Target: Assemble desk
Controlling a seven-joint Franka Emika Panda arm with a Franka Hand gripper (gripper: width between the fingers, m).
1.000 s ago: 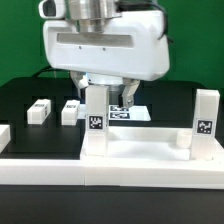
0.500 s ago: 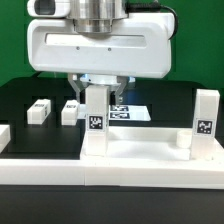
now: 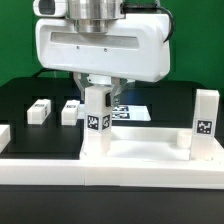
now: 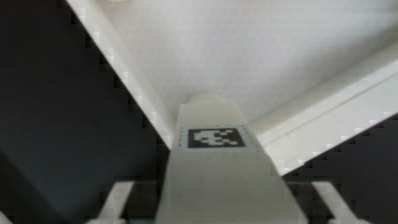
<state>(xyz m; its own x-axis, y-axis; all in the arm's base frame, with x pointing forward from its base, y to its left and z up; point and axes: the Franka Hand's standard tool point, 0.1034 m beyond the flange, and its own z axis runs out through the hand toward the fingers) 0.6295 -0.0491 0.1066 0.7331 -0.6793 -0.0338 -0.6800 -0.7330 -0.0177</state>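
The desk panel [image 3: 140, 152] lies white and rimmed at the front. One white leg [image 3: 96, 120] with a black-and-white tag stands upright on it. A second leg [image 3: 207, 120] stands at the exterior view's right. My gripper [image 3: 101, 92] hangs straight over the first leg, its jaws on either side of the leg's top. In the wrist view the tagged leg [image 4: 217, 150] runs up between the two fingers [image 4: 121, 203]. The jaws are closed on the first leg.
Two small loose white legs [image 3: 38, 110] [image 3: 70, 109] lie on the black table at the exterior view's left. The marker board [image 3: 132, 112] lies flat behind the gripper. A white rail [image 3: 110, 185] runs along the front edge.
The gripper's hand has turned about its vertical axis above the leg, and its jaws have closed on it. The leg's tagged face looks turned a little. Nothing else has moved.
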